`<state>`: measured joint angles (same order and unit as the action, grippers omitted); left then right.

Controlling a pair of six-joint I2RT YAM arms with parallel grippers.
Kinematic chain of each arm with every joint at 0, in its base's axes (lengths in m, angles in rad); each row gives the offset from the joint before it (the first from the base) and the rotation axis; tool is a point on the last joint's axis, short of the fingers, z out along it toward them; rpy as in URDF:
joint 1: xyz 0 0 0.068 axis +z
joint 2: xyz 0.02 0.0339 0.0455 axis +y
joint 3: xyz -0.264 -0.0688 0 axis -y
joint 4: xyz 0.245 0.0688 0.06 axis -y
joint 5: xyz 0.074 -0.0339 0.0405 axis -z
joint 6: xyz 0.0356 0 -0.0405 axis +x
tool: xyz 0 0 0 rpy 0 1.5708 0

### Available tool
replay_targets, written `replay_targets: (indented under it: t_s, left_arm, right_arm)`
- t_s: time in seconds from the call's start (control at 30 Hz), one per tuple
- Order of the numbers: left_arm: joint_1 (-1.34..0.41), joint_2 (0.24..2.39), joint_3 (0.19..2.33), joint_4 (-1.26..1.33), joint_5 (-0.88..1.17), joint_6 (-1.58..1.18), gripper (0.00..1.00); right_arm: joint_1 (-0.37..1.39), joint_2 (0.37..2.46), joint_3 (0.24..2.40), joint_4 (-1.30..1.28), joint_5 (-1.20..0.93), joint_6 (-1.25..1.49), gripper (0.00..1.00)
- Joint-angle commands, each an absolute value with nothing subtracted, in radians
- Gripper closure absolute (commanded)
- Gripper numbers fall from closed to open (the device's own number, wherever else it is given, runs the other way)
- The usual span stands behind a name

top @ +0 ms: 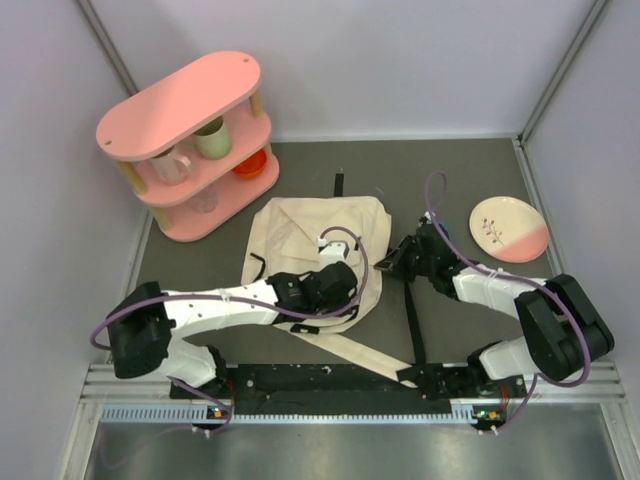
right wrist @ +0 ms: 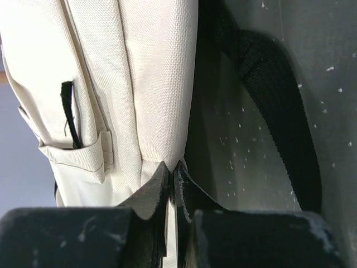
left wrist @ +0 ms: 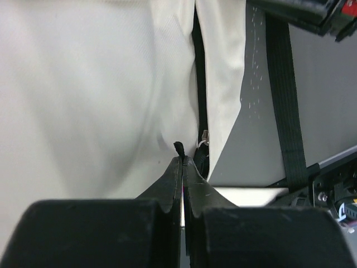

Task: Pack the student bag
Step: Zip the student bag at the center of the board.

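left claw (left wrist: 183,163): clamps student bag (left wrist: 83,95) tab (left wrist: 178,148) | right claw (right wrist: 172,172): clamps its hem, contact half-hidden

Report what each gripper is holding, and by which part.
Left gripper pinches a small black tab on the student bag. Right gripper pinches the bag's cream fabric edge.

The left arm (top: 230,305) hides the near part of the cream canvas backpack (top: 300,235). The orange object (top: 251,163) on the pink oval shelf (top: 180,95) is a bowl.

Bright even light, soft shadows, blurry foregrounds
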<state>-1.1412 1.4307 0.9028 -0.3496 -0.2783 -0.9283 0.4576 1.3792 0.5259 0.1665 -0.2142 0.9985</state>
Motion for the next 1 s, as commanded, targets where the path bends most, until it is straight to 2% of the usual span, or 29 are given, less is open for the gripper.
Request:
replay_targets:
  t_s: [0.0,0.3,0.33,0.37,0.4,0.43,0.47,0.5,0.57,0.73,0.97]
  left_arm:
    - [-1.167,1.329,0.856,-0.437,-0.305,-0.983,1.0]
    - [-1.184,1.229,0.792,-0.474,-0.314,-1.0,1.0]
    - [-1.184,1.233,0.799,-0.469,-0.316,-0.991,1.0]
    - [-1.184,1.247,0.819,-0.457,-0.316,-0.982,1.0]
    - [-1.184,1.255,0.831,-0.454,-0.318,-0.973,0.93]
    - [-1.184,1.262,0.845,-0.451,-0.322,-0.96,0.81]
    - [-1.184,1.275,0.871,-0.448,-0.34,-0.954,0.58]
    - [-1.184,1.279,0.883,-0.446,-0.351,-0.948,0.42]
    - [-1.181,1.296,0.914,-0.424,-0.382,-0.943,0.22]
    - [-1.177,1.365,0.983,-0.419,-0.376,-1.003,0.07]
    - [-1.152,1.408,0.934,-0.379,-0.288,-1.162,0.03]
  right_arm:
    - [0.439,1.396,0.551,0.308,-0.135,1.029,1.0]
    - [0.436,1.367,0.563,0.275,-0.19,0.983,0.99]
    - [0.436,1.352,0.563,0.256,-0.189,0.971,0.94]
    - [0.436,1.33,0.56,0.221,-0.187,0.948,0.81]
    - [0.436,1.292,0.558,0.206,-0.186,0.939,0.73]
    - [0.436,1.27,0.555,0.19,-0.184,0.928,0.64]
    - [0.437,1.252,0.554,0.17,-0.183,0.908,0.6]
    - [0.436,1.218,0.552,0.144,-0.183,0.902,0.59]
    - [0.436,1.192,0.549,0.114,-0.187,0.878,0.55]
    - [0.436,1.108,0.538,0.04,-0.19,0.862,0.54]
    - [0.439,1.034,0.514,0.003,-0.189,0.848,0.53]
